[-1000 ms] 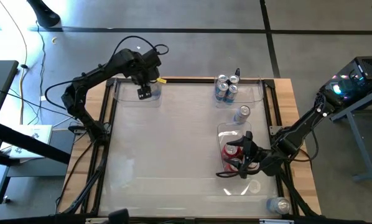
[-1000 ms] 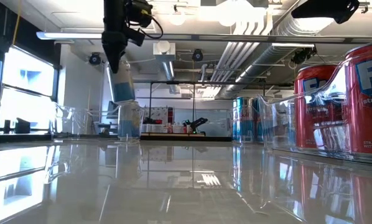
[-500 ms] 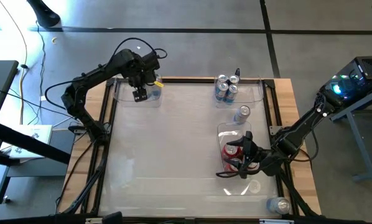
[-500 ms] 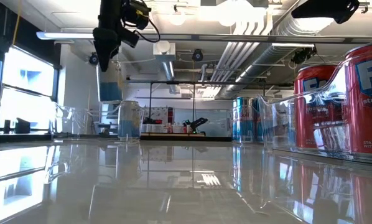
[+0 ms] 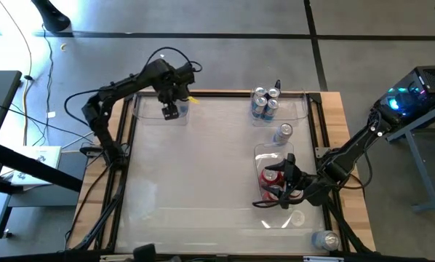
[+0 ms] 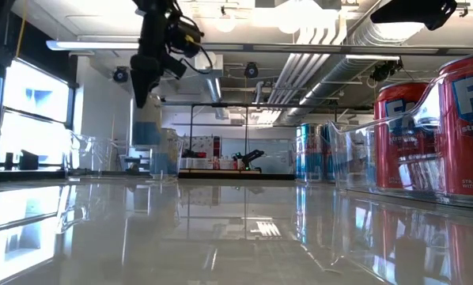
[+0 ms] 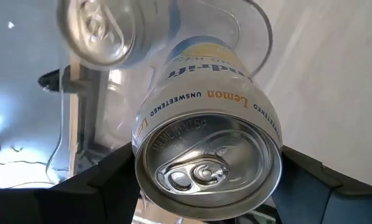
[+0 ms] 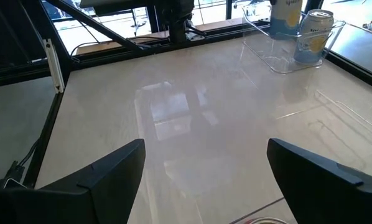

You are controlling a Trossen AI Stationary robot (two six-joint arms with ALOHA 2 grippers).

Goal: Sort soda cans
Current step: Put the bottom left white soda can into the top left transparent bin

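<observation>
My left gripper (image 5: 171,110) points down over the clear bin (image 5: 150,116) at the table's far left, shut on a pale soda can (image 7: 208,149) with lemon lettering. A second pale can (image 8: 313,32) stands in that bin beside it. My right gripper (image 5: 278,183) is open above the near-right bin (image 5: 290,218), which holds red cans (image 5: 270,176). Blue cans (image 5: 264,102) stand in the far-right bin. One can (image 5: 284,132) stands on the table between those two bins. My left gripper pinches the pale can's upper wall (image 7: 142,146), just under the silver top, between its two fingers (image 7: 108,186). The fingers come from above, pointing down. The can hangs upright below them (image 6: 144,134), clear of the bin's floor.
Another can (image 5: 326,239) lies at the table's near right corner, inside the frame. The wide middle and near left of the glossy table (image 5: 196,175) hold nothing. Black frame rails (image 5: 120,175) run along the table's sides.
My left gripper has sunk toward the far-left bin with the pale can, after a short swing toward the left edge and back, and has tipped steeper downward. The can stays upright and hangs lower beside the standing can.
</observation>
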